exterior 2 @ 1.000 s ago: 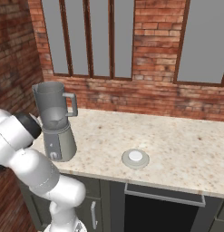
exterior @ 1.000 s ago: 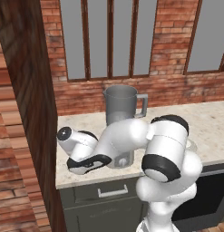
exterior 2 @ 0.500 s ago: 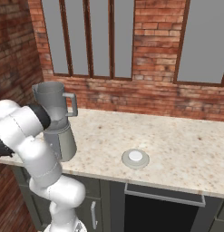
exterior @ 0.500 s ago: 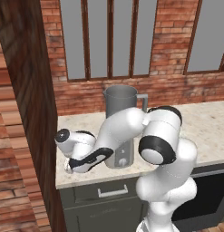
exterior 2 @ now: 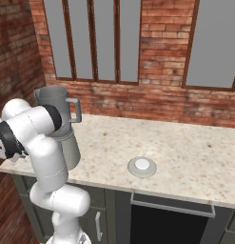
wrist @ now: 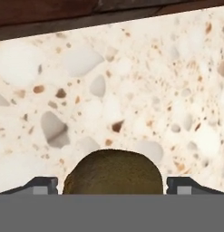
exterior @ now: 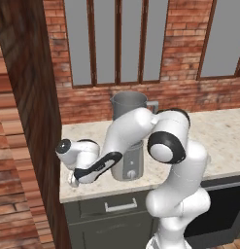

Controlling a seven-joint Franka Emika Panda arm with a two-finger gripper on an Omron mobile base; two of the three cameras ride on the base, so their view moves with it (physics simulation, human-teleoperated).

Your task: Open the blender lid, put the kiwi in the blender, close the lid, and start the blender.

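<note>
Fingers [wrist: 43,185] spread wide, one tip each side of the kiwi [wrist: 113,172], at the bottom centre of the hand view; can't tell if they touch it. Kiwi sits on the speckled counter [wrist: 131,90]. In the left base view the gripper [exterior: 73,181] is at lower left, down at the counter's front corner by the dark wood panel [exterior: 36,121]. Blender [exterior 2: 59,126] left of frame, jar uncovered. Blender lid [exterior 2: 141,167] lies flat mid-frame, well apart from it.

Speckled beige stone counter [exterior 2: 195,152], grey translucent-jar blender [exterior 2: 62,128] at its left end, round light-grey lid [exterior 2: 141,167] mid-counter, small olive-brown kiwi [wrist: 113,172].
</note>
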